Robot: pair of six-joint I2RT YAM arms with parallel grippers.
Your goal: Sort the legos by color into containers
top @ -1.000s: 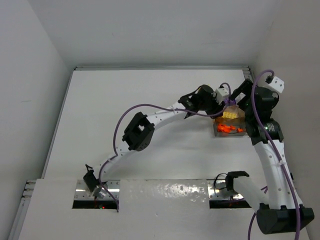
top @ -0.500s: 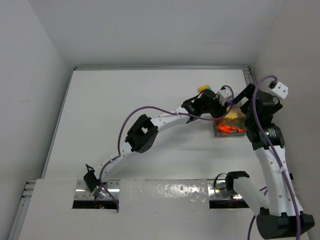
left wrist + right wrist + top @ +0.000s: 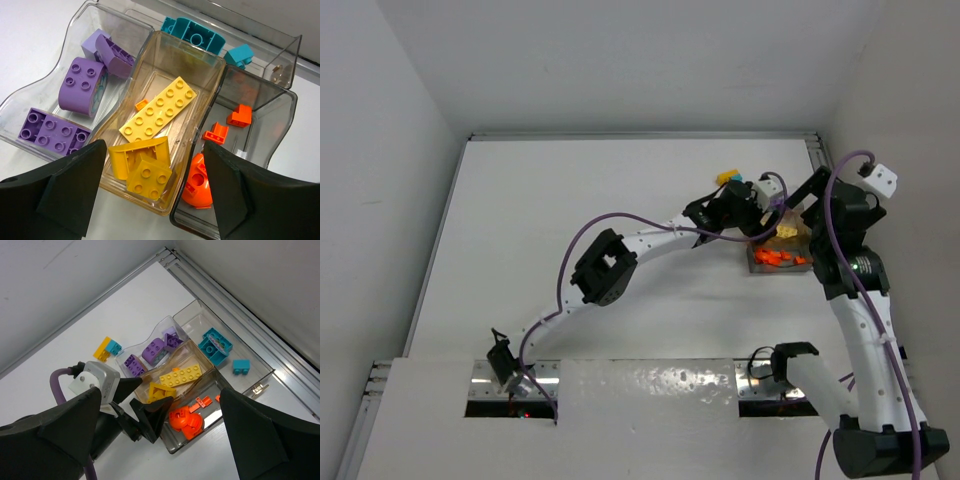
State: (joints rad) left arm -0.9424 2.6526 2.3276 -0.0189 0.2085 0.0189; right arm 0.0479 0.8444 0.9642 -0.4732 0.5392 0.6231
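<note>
The containers (image 3: 292, 100) are separate clear bins set side by side. Purple legos (image 3: 80, 87) fill its left bin. The middle bin holds a yellow plate (image 3: 159, 107) and smaller yellow legos (image 3: 146, 179), the right bin holds orange legos (image 3: 197, 186), and the back bin holds teal legos (image 3: 196, 34). My left gripper (image 3: 154, 165) hovers open over the near end of the yellow bin, holding nothing. My right gripper (image 3: 161, 390) is open higher up, above the bins (image 3: 260, 372) and the left gripper (image 3: 145, 397). A yellow-and-teal clump (image 3: 107, 348) lies loose on the table.
The bins sit at the table's right side, close to the metal rail (image 3: 815, 150) along the right edge. The loose clump (image 3: 729, 180) lies just behind the left wrist (image 3: 757, 228). White walls close in the table at the back and sides.
The left wrist has moved slightly, uncovering the yellow-and-teal clump behind it. The right wrist has shifted slightly right. Both arms are nearly still over the last half second.
</note>
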